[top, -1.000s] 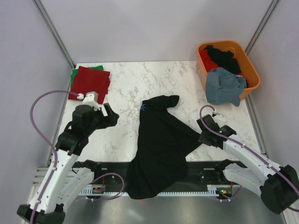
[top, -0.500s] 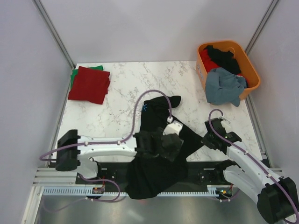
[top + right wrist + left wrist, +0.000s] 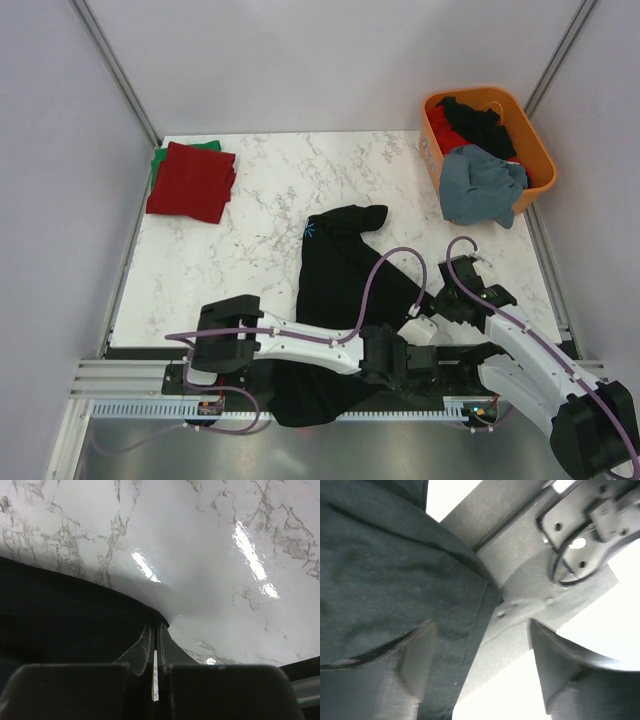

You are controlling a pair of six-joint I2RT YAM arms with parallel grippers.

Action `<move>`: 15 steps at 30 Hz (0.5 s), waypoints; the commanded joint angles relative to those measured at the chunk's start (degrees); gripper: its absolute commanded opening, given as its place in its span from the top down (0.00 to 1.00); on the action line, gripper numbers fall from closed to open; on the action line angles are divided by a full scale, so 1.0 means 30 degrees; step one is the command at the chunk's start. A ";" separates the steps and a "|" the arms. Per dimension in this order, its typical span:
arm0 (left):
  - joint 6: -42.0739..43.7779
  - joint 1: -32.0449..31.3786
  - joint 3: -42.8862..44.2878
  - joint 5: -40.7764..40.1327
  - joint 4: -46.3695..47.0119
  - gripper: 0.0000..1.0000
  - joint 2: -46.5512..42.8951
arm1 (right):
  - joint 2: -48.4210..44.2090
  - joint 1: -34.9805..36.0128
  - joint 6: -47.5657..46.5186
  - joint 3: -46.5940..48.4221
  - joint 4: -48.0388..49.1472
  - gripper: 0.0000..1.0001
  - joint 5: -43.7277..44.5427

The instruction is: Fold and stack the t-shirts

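Item 1: basket (image 3: 500, 93), orange, at the far right corner of the desk (image 3: 260, 200). A grey-blue shirt (image 3: 480, 185) is draped over its near rim. Black cloth (image 3: 482, 122) and red cloth (image 3: 446, 126) lie bunched inside.

Item 2: black shirt (image 3: 345, 290), unfolded, to the left of the basket and nearer the arms. A light-blue mark (image 3: 307, 230) sits by its collar. Its bottom end hangs over the near edge of the desk.

Item 3: dark red shirt (image 3: 192, 180), folded, far to the left of the basket. It lies on a green shirt (image 3: 157, 165), of which only an edge shows.

Item 4: left tool (image 3: 400, 362), reaching across to the near right part of the black shirt, well below the basket. Its fingers (image 3: 415, 665) stand wide apart, with the shirt's hem between them.

Item 5: right tool (image 3: 438, 298), nearer than the basket, at the black shirt's right edge. Its fingers (image 3: 142, 647) are closed together, the tips pinching that edge.
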 commanded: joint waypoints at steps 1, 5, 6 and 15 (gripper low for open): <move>-0.1170 -0.0085 0.0618 0.0375 -0.0019 0.22 0.0703 | -0.0401 -0.0143 -0.0185 -0.0070 0.0227 1.00 -0.0004; -0.1699 -0.0026 -0.0200 -0.0094 -0.0106 0.40 0.0820 | -0.0460 -0.0202 -0.0156 -0.0100 0.0285 1.00 -0.0121; -0.1816 0.0003 -0.0377 -0.0181 -0.0078 0.45 0.0763 | -0.0460 -0.0173 -0.0184 -0.0100 0.0256 1.00 -0.0121; -0.2784 0.0383 -0.2632 -0.1761 -0.0107 0.98 -0.1374 | -0.0577 -0.0260 -0.0214 -0.0246 0.0344 1.00 -0.0268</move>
